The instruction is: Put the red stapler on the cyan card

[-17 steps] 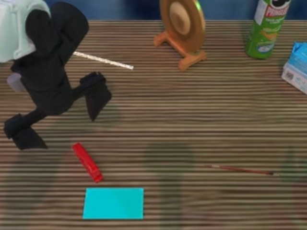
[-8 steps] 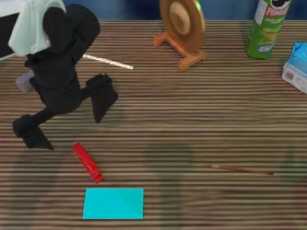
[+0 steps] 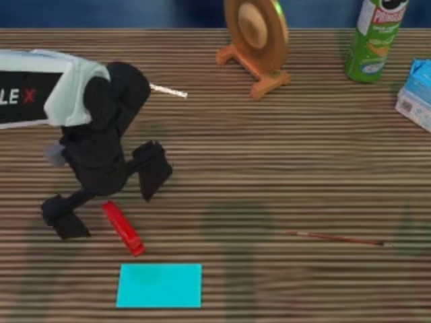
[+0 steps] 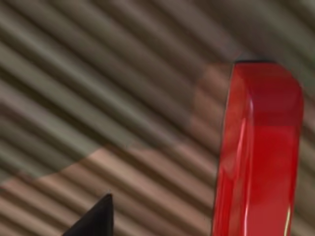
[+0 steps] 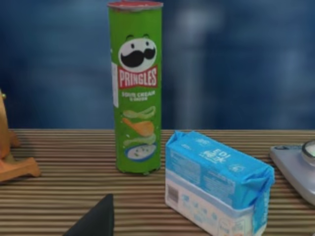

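- The striped wooden surface [image 3: 283,168] carries everything.
- The red stapler [image 3: 122,228] lies at the front left, just above the cyan card [image 3: 159,285], not touching it.
- The left hand [image 3: 108,199] is wide open over the stapler's far end, holding nothing.
- The right arm is out of the top view.

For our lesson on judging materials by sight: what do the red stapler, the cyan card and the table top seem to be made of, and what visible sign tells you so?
Red stapler: probably hard plastic or lacquered metal, glossy; bright highlights run along it in the left wrist view.
Cyan card: likely paper or thin card, matte; flat, even colour, no glare.
Table top: wood-like, striped grain; real or printed is unclear.
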